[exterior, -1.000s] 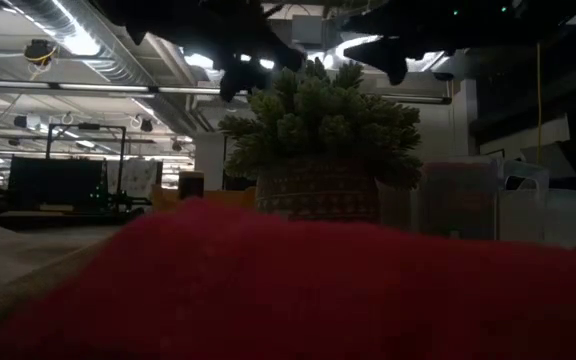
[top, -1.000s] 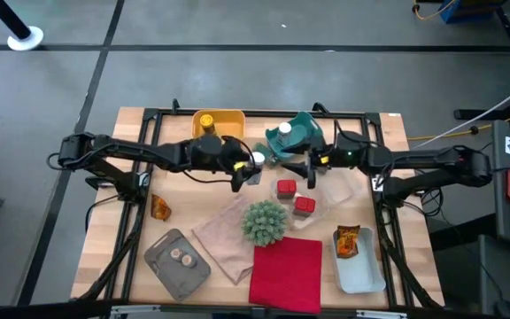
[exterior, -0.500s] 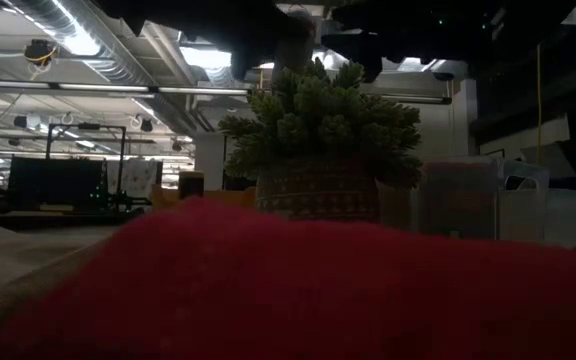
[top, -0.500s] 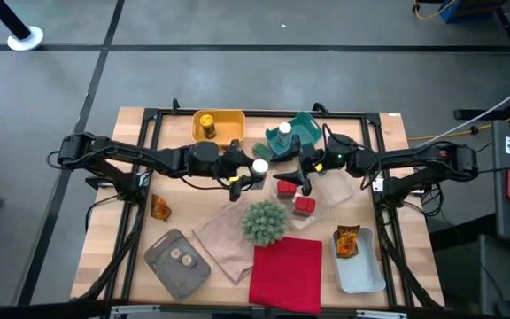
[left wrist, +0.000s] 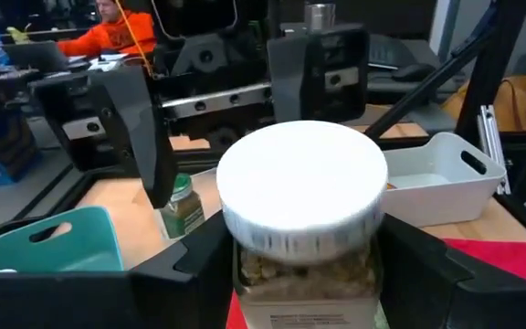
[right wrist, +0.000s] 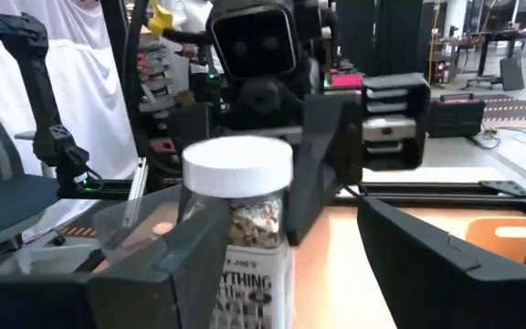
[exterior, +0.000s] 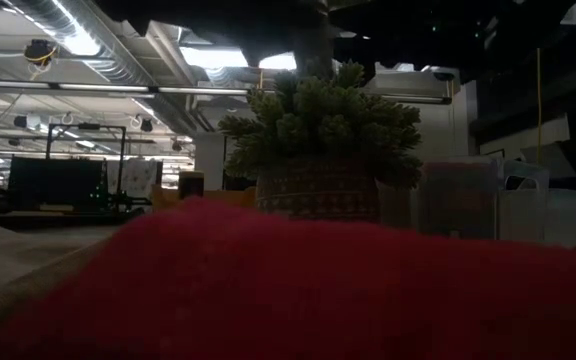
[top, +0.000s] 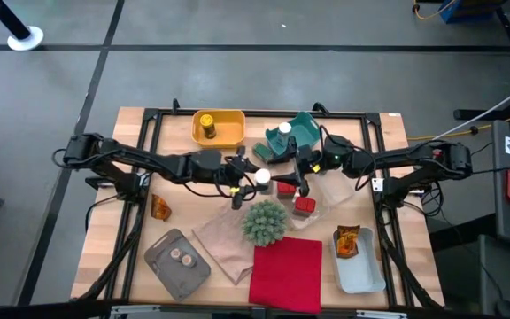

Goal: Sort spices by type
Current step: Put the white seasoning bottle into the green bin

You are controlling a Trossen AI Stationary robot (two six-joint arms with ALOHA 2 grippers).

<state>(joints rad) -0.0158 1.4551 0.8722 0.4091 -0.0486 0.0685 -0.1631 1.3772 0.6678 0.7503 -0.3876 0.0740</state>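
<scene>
Between both grippers mid-table, white-capped jar [left wrist: 302, 196] pinched by left gripper [top: 253, 179], right gripper [top: 296, 176] spread.

Both arms black, slim, jointed segments with loose black cables. Left gripper [top: 243, 181] and right gripper [top: 301, 177]: black, blocky, angular fingers [left wrist: 135, 128]. Small green lights near right wrist.

My left arm reaches in from the left side toward the table's middle, and my left gripper [top: 248, 180] has its fingers closed on a white-capped jar [top: 261, 176]. My right arm reaches in from the right side. My right gripper [top: 300, 175] faces the left one, its fingers spread near the same jar.
</scene>
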